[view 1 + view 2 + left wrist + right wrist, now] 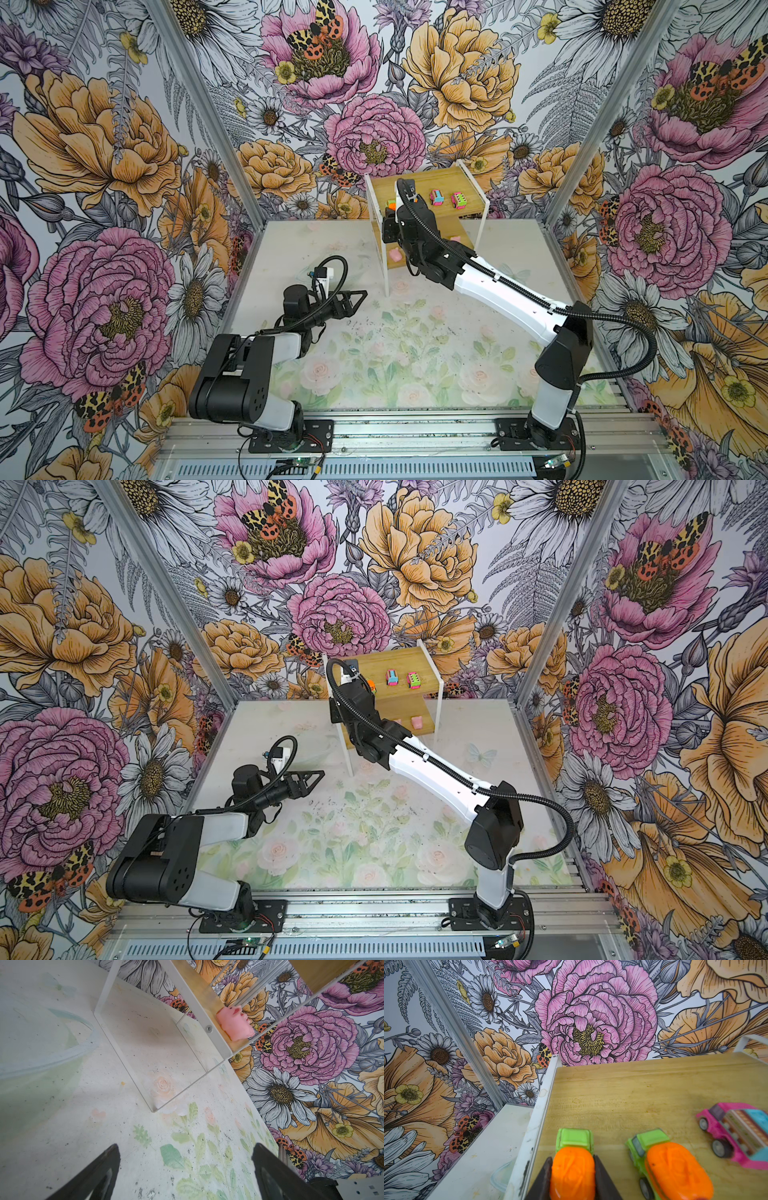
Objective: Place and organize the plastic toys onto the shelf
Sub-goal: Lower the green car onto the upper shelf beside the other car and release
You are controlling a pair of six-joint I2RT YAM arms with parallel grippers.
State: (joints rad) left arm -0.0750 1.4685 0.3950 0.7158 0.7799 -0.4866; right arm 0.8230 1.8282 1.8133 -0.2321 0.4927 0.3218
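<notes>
Right gripper pinched a glossy orange car on the bamboo shelf.
Its black wedge fingers pressed the car's rounded sides, by the top board's white metal rail; a second orange car and a pink car stood alongside on the grainy wood. A matte pink pig sat on the lower board. Left gripper gaped wide, empty.

Bright even light, soft shadows, wide-angle distortion, pink car blurred
</notes>
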